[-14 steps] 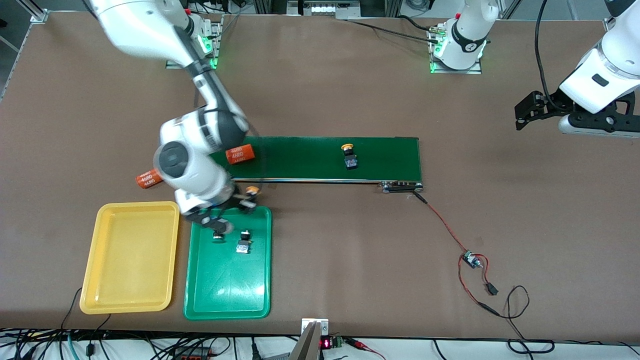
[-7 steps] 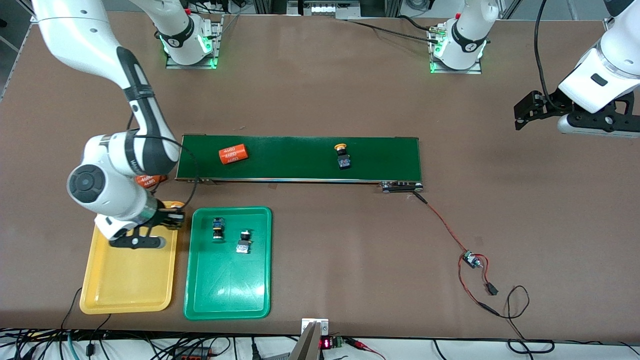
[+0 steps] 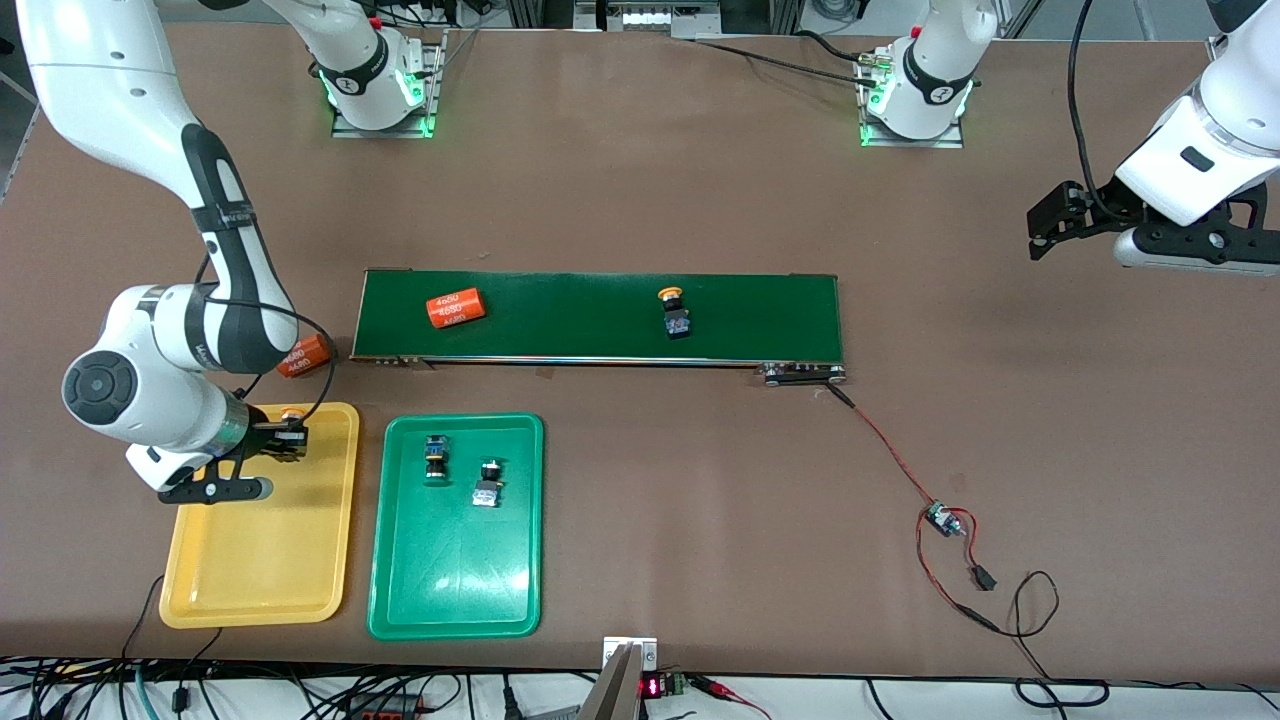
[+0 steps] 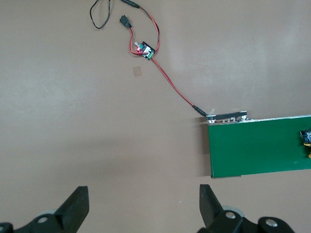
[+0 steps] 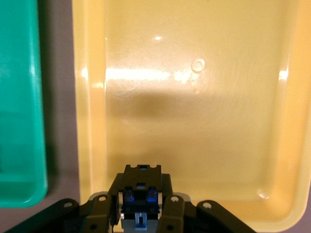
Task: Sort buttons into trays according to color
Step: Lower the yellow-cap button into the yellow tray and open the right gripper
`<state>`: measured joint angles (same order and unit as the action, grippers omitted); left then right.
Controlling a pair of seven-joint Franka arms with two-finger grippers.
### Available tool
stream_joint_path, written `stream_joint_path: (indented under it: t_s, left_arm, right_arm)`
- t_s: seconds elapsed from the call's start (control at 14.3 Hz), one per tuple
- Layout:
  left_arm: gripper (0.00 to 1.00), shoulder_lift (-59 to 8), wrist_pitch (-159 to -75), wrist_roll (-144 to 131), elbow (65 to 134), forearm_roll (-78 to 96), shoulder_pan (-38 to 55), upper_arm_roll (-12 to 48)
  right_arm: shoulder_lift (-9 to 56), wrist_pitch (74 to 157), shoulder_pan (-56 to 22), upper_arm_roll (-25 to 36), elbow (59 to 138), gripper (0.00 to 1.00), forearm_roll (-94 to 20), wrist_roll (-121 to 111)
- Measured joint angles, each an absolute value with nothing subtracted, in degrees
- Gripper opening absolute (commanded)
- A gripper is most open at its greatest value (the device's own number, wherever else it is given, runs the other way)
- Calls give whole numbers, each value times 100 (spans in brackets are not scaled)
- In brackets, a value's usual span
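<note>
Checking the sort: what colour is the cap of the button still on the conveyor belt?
Yellow-orange, on the button lying on the conveyor belt; clearest in the front view.

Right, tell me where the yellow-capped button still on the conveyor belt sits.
The yellow-capped button lies on the conveyor belt, about midway along it, toward the left arm's end from the orange cylinder.

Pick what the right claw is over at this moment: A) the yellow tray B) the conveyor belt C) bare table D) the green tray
A: the right claw, shut on a yellow-capped button, hangs above the yellow tray, whose floor fills the right wrist view.
</note>
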<state>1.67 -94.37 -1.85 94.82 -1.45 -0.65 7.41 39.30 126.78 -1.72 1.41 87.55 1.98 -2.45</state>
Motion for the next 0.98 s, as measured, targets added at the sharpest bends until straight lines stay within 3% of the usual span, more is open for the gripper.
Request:
stream_joint_path:
  t_s: [0.28, 0.35, 0.42, 0.7, 0.98]
  left_arm:
    - [100, 166, -9436, -185, 9479, -145, -61, 768]
    - [100, 166, -9436, -185, 9479, -145, -61, 769]
    - [100, 166, -9436, -185, 9479, -145, -61, 769]
    - [100, 165, -9430, -185, 9479, -145, -61, 769]
    - [100, 164, -9423, -185, 9479, -145, -62, 765]
  right_arm:
    - [4339, 12785, -78, 141, 8601, 0, 211, -331]
    - [4415, 12789, -71, 141, 8557, 23, 213, -353]
    - [4473, 12790, -68, 141, 8520, 99, 213, -404]
    - [4456, 12772, -51, 139, 8354, 100, 213, -497]
    - [3935, 12230, -66, 30, 8218, 100, 183, -493]
